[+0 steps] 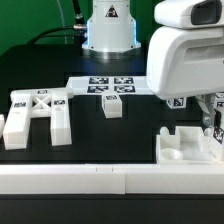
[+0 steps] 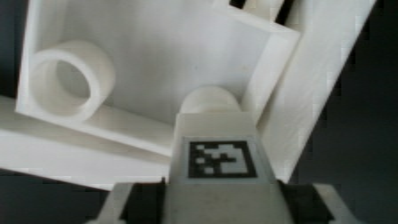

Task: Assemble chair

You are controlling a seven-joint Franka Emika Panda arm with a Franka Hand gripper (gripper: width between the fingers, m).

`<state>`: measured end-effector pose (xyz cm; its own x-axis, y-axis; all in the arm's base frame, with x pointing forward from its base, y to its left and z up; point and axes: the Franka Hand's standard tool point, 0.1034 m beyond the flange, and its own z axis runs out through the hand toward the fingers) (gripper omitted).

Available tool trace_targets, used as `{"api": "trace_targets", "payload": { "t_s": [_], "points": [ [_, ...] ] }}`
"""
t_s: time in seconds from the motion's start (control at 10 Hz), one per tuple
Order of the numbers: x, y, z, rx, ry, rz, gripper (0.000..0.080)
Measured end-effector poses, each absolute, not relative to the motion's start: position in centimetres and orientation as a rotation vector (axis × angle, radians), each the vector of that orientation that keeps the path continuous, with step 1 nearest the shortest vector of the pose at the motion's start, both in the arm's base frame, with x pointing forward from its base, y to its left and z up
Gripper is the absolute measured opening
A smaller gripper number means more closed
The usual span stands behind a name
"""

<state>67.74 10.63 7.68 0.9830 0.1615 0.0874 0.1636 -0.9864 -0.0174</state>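
In the wrist view my gripper (image 2: 222, 196) is shut on a narrow white chair part with a rounded end and a square tag (image 2: 219, 158), its fingers (image 2: 141, 202) pressing on both sides. Just beyond the part's tip is the seat block (image 2: 169, 70), with a round socket (image 2: 68, 80). In the exterior view the gripper (image 1: 213, 127) hangs over the seat block (image 1: 185, 150) at the front of the exterior view's right; the held part is mostly hidden there. The H-shaped piece (image 1: 38, 116) lies at the exterior view's left. A small tagged block (image 1: 112, 107) lies mid-table.
The marker board (image 1: 108, 85) lies behind the small block, in front of the arm's base (image 1: 108, 30). A long white rail (image 1: 100, 181) runs along the table's front edge. Another tagged white part (image 1: 178, 101) shows under the arm's wrist.
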Motion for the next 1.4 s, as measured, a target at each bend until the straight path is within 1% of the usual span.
{"api": "trace_targets", "payload": {
  "t_s": [0.2, 0.5, 0.8, 1.1, 1.3, 1.4],
  "points": [
    [67.76, 10.45, 7.59, -3.109, -0.051, -0.131, 0.0289],
    [67.75, 10.50, 7.52, -3.026, 0.555, -0.111, 0.0291],
    [67.95, 10.77, 7.51, -2.879, 1.015, -0.094, 0.0291],
    [68.12, 10.89, 7.55, -2.723, 1.342, -0.076, 0.0291],
    [68.10, 10.91, 7.52, -2.726, 1.337, -0.076, 0.0296],
    [68.10, 10.91, 7.51, -2.747, 1.295, -0.079, 0.0510]
  ]
}}
